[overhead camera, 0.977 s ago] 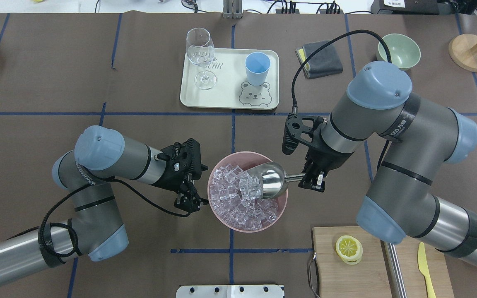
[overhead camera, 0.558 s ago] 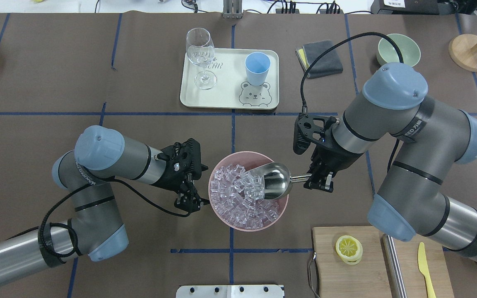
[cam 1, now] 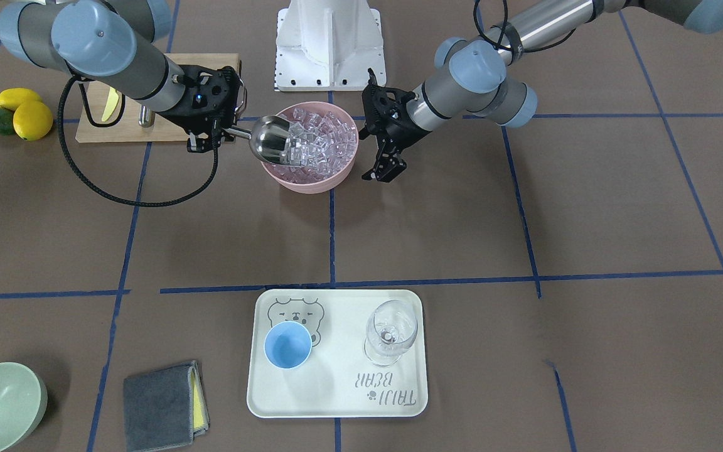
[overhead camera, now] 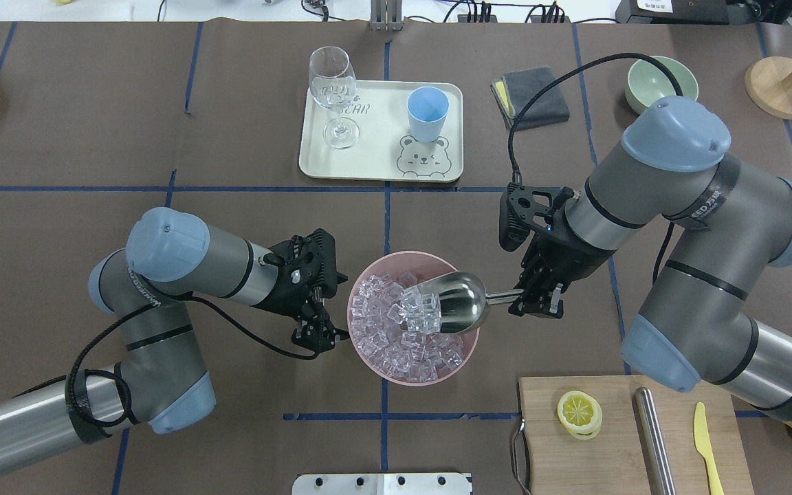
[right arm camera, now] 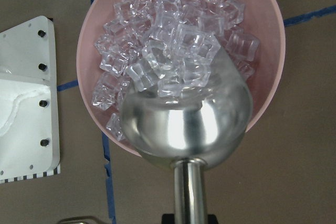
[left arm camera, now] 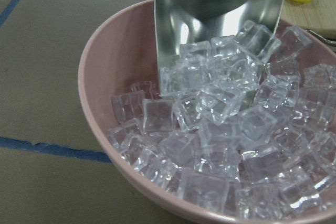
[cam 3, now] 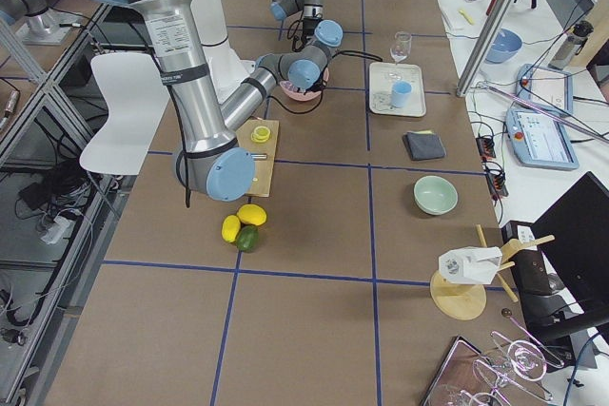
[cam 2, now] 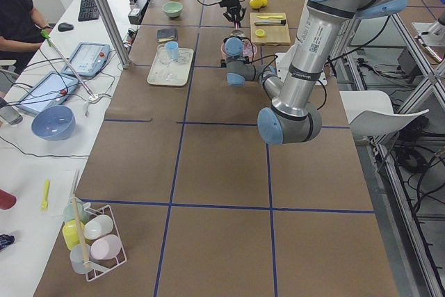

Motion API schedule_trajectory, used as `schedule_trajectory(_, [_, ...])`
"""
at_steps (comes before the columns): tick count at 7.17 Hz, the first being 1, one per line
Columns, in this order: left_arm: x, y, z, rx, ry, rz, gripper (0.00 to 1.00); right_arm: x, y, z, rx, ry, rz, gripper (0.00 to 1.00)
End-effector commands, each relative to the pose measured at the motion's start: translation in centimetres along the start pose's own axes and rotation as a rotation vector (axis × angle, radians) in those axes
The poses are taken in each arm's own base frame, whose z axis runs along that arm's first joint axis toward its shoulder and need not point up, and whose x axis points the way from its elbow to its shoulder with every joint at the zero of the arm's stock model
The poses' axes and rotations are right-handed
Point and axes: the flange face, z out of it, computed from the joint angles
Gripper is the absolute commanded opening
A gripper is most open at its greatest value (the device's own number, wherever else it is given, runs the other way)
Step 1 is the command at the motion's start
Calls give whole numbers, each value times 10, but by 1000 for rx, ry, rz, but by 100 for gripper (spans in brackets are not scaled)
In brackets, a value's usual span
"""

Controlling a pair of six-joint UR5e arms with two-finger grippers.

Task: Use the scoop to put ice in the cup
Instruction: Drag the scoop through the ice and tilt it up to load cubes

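The steel scoop [overhead camera: 461, 311] lies tilted over the right side of the pink bowl [overhead camera: 361, 350]. Several clear ice cubes [overhead camera: 420, 309] are heaped at its mouth. More ice [overhead camera: 396, 344] fills the bowl. My right gripper [overhead camera: 539, 302] is shut on the scoop's rod handle, just right of the bowl. In the right wrist view the scoop [right arm camera: 184, 124] shows with ice [right arm camera: 173, 45] in front of it. My left gripper [overhead camera: 317, 333] looks open and empty beside the bowl's left rim. The light-blue cup [overhead camera: 427, 113] stands upright on the tray [overhead camera: 375, 165] at the far side.
A clear stemmed glass [overhead camera: 333, 89] stands on the tray's left. A grey cloth [overhead camera: 537, 96], a green bowl [overhead camera: 664, 82] and a wooden stand [overhead camera: 781, 86] lie far right. The cutting board [overhead camera: 609, 454] at front right bears a lemon slice [overhead camera: 578, 412], a steel cylinder [overhead camera: 654, 440] and a yellow knife [overhead camera: 705, 440].
My right arm has drawn back to the right, pulling the scoop with its ice toward the bowl's right rim. The left arm has stayed put.
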Motion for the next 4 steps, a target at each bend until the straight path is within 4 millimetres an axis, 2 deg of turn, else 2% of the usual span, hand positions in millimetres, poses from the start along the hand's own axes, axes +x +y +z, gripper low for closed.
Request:
schedule_trajectory(1, [-1,-2,0,1,-1,-3,100,1,1,-1,22,-11,-9,0])
schedule_trajectory(3, [-1,-2,0,1,0,-3,100,5,2,1,45,-7,-8,0])
schedule_trajectory(4, [-1,-1,-2,1,6,-2,100,7,4,-6,55,-17,-4,0])
